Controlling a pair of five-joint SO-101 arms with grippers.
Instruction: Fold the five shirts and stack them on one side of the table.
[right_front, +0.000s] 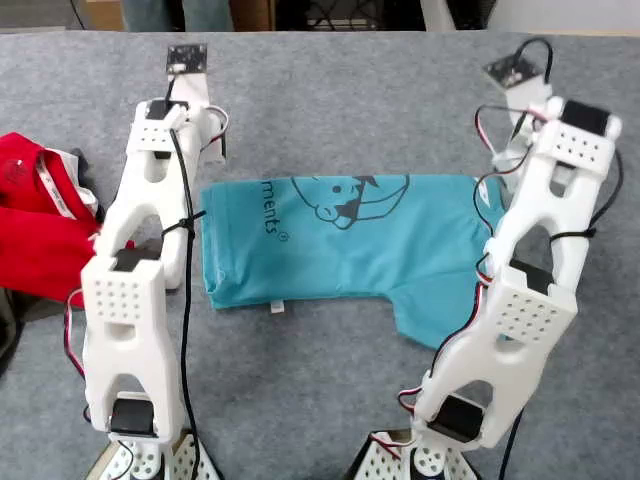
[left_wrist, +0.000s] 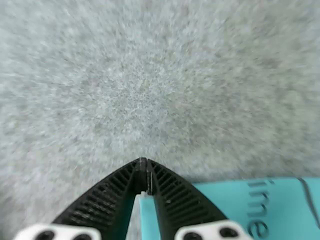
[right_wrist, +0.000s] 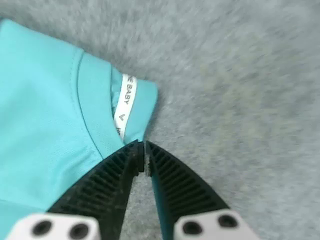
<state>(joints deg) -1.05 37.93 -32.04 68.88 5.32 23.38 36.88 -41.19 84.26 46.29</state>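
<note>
1. Teal shirt (right_front: 340, 240) lies flat mid-table between the arms. Left gripper (left_wrist: 145, 167) is shut but empty above one end's edge, right gripper (right_wrist: 141, 152) likewise near the collar by the label (right_wrist: 124, 107).
2. Red shirt (right_front: 35, 230) is bunched at the table (right_front: 330, 90) edge just beside the left arm (right_front: 140, 280), apart from the teal one.
3. Left arm and right arm (right_front: 530, 270) are stretched forward, wrists dipped to the cloth.

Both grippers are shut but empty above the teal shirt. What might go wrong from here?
1. The left gripper and right gripper are both still empty above the teal shirt; either could take just a thin edge and slip on lifting, skewing the fold.
2. One sleeve sticks out from the folded body and may end up bunched.
3. The red shirt lies beside the left arm and might get dragged.
</note>
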